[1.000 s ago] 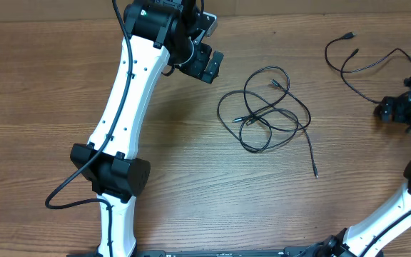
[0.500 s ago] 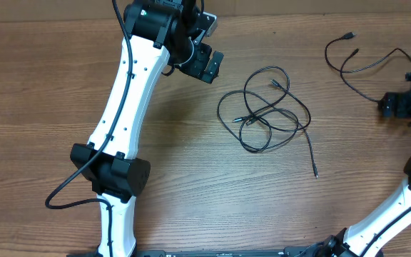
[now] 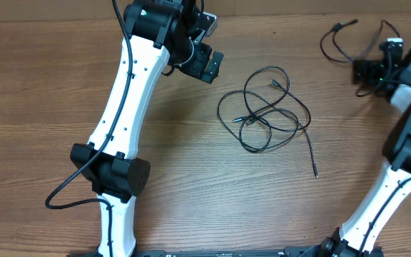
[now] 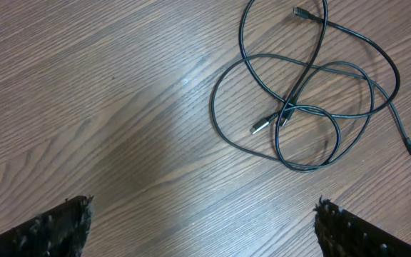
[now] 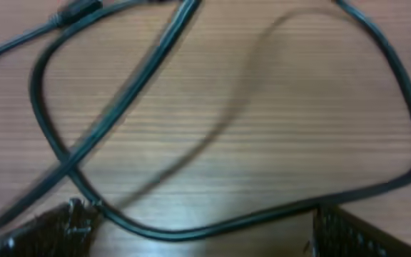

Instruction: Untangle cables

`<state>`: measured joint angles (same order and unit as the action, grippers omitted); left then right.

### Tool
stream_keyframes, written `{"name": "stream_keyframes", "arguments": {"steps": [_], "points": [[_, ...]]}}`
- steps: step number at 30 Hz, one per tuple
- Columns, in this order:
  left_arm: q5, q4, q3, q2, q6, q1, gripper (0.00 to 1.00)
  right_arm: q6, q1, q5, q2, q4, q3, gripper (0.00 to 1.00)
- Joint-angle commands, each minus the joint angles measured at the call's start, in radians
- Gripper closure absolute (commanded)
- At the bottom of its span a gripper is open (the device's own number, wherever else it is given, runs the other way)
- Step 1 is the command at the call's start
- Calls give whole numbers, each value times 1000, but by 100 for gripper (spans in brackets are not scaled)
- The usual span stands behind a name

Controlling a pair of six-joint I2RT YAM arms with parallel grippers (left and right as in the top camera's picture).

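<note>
Cables point(image 3: 266, 111): probably light, limp and slippery, best pinched at the far loop; left gripper point(image 4: 205, 232) and right gripper point(image 5: 198, 228) jaws apart.

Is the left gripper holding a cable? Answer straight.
No, the left gripper is open and empty, with the tangled cables lying apart from it.

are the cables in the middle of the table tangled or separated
Tangled: the cables lie in overlapping loops that cross one another at several spots, clear in both the overhead and left wrist views.
</note>
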<state>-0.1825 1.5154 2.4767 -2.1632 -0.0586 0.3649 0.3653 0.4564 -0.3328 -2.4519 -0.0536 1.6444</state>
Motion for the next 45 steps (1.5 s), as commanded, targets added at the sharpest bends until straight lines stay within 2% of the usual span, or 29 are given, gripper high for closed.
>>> {"name": "stream_keyframes", "arguments": {"steps": [1,3,6,15,23,32,37,38,41,45], "points": [[0,-1,13,-3,6,2,0,-104,-60,78,-164,-6,-74,0],[0,-1,13,-3,6,2,0,-133,-80,77,-167,-75,-74,0],[0,-1,13,-3,6,2,0,-135,-87,78,-166,-87,-71,0],[0,-1,13,-3,6,2,0,-159,-70,62,-95,51,-71,0],[2,-1,13,-3,6,2,0,-148,-42,62,179,175,-71,0],[3,-1,13,-3,6,2,0,-166,-53,45,482,391,-71,0],[3,-1,13,-3,6,2,0,-274,-91,-171,606,533,-71,0],[3,-1,13,-3,6,2,0,-300,-104,-291,632,593,-71,0],[3,-1,13,-3,6,2,0,-313,-118,-460,644,686,-71,0],[3,-1,13,-3,6,2,0,-313,-150,-533,643,848,-72,0]]}}
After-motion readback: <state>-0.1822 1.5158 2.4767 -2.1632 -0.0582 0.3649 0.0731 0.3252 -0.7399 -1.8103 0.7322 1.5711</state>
